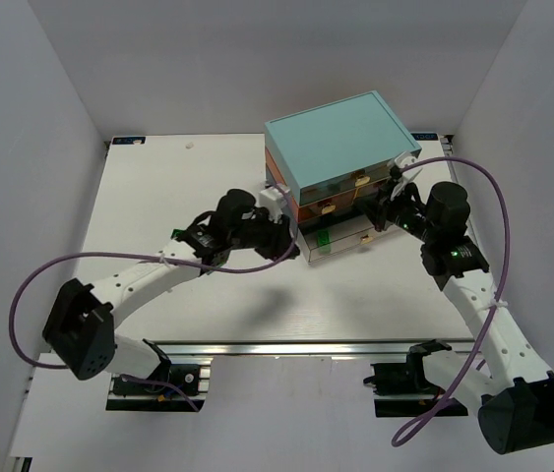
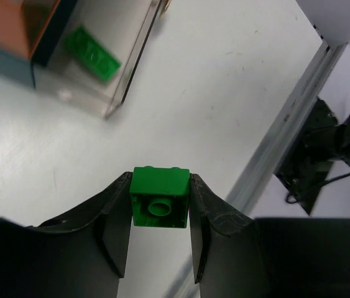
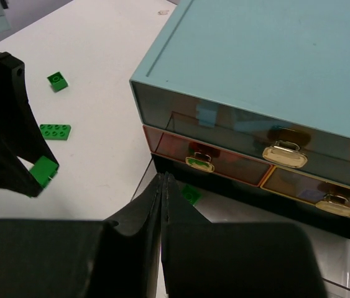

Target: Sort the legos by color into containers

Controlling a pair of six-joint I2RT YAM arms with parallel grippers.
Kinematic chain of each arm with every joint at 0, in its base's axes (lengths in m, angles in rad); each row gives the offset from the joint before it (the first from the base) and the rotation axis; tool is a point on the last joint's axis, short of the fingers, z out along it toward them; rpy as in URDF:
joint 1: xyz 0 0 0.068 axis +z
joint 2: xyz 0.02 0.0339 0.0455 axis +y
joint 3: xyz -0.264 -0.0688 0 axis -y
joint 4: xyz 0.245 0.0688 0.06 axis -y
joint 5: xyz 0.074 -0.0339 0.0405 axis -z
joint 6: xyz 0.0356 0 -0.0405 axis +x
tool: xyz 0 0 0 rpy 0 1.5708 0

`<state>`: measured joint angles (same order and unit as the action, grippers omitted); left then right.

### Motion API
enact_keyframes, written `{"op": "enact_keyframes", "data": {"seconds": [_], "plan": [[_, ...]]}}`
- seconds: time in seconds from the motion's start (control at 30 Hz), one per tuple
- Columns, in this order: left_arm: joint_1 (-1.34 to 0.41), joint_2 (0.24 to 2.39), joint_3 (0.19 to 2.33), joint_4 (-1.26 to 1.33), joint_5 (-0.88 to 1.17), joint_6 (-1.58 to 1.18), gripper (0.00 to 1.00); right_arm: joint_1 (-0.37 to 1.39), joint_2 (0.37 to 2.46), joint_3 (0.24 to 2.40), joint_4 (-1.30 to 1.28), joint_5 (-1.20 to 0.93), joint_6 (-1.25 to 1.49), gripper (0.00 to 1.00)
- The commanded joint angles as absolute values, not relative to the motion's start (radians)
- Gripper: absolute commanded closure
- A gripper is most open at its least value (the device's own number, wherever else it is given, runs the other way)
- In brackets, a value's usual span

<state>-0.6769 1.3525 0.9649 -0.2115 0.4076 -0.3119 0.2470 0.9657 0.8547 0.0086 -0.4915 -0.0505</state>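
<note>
My left gripper (image 2: 159, 214) is shut on a small green lego (image 2: 159, 197) and holds it above the white table, just left of the chest's open bottom drawer (image 1: 355, 243). That clear drawer (image 2: 131, 68) holds one green lego (image 2: 91, 53), also seen from above (image 1: 323, 237). The chest (image 1: 340, 138) has a pale teal top, with orange and dark layers and gold handles (image 3: 283, 154). My right gripper (image 3: 163, 186) is shut with nothing visible between its fingers, over the drawer's front corner. Two more green legos (image 3: 57, 81) (image 3: 55, 131) lie on the table left of the chest.
My left gripper (image 3: 41, 174) with its green lego shows at the left of the right wrist view. A metal rail (image 1: 306, 349) runs along the table's near edge. White walls close in the table on the left, right and back.
</note>
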Motion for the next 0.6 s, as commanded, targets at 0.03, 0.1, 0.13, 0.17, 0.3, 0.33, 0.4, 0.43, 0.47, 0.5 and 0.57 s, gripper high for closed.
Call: {"op": "enact_keyframes", "data": {"seconds": [0.03,0.1,0.13,0.17,0.3,0.33,0.4,0.43,0.47,0.5,0.57], "plan": [[-0.805,1.443,1.075,-0.072,0.261,-0.092,1.00,0.219,0.957,0.847,0.069,-0.480,-0.041,1.00],[-0.837,1.531,1.132,-0.057,0.201,-0.022,1.00,0.209,0.957,0.844,0.071,-0.477,-0.046,1.00],[-0.863,1.561,1.153,-0.060,0.180,-0.003,1.00,0.204,0.956,0.844,0.072,-0.477,-0.046,1.00],[-0.876,1.619,1.179,-0.060,0.135,0.038,1.00,0.201,0.954,0.842,0.072,-0.479,-0.046,1.00],[-0.916,1.726,1.297,-0.042,-0.039,0.101,1.00,0.178,0.950,0.835,0.077,-0.500,-0.045,1.00],[-0.926,1.739,1.311,-0.029,-0.069,0.118,1.00,0.176,0.946,0.834,0.078,-0.506,-0.040,1.00],[-0.937,1.784,1.351,-0.011,-0.147,0.135,1.00,0.167,0.946,0.831,0.080,-0.521,-0.038,1.00],[-0.937,1.799,1.365,-0.009,-0.169,0.146,1.00,0.169,0.946,0.831,0.080,-0.528,-0.037,1.00],[-0.937,1.812,1.380,-0.008,-0.185,0.149,1.00,0.164,0.946,0.830,0.080,-0.532,-0.037,1.00],[-0.937,1.837,1.390,0.023,-0.230,0.155,1.00,0.158,0.946,0.828,0.080,-0.537,-0.037,1.00],[-0.937,1.861,1.425,0.025,-0.261,0.153,0.98,0.152,0.948,0.830,0.078,-0.545,-0.037,1.00]]}}
